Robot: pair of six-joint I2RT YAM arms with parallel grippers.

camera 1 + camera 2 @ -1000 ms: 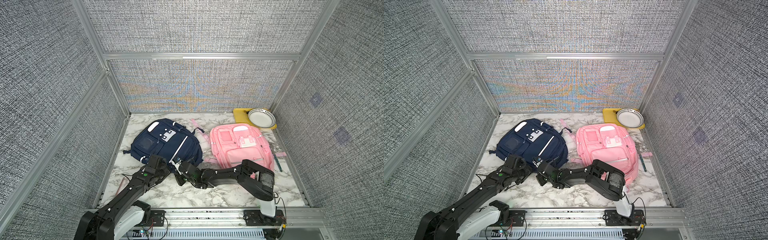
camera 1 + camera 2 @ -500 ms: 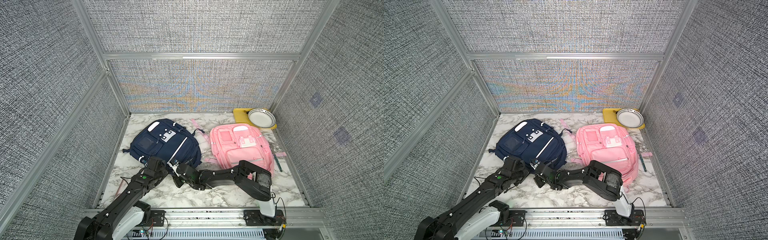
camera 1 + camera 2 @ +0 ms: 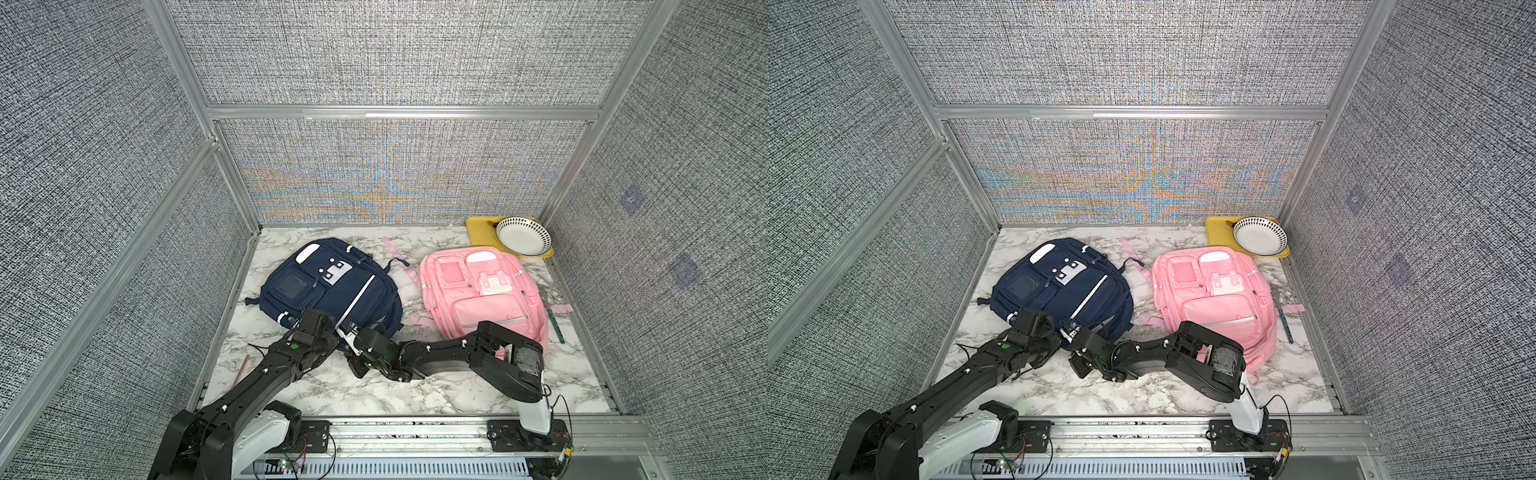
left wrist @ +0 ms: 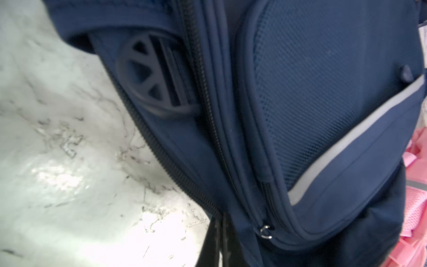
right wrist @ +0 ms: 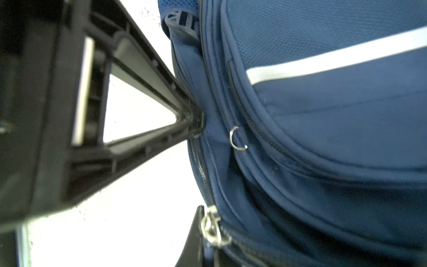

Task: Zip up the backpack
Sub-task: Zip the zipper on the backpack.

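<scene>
Pinching navy backpack (image 3: 332,291) edge: left tool (image 5: 196,123); right tool (image 5: 208,238) clamped on zipper pull (image 5: 213,227).

The space is closed in by grey woven cloth walls (image 3: 104,166), held in silver metal bars (image 3: 399,113). A white marble tabletop with grey veins (image 3: 415,395) is laid as the floor. A bright patch of light (image 4: 60,180) is seen on it.

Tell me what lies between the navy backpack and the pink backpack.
In both top views, only marble tabletop separates the navy backpack and pink backpack, crossed by loose pink straps.
</scene>
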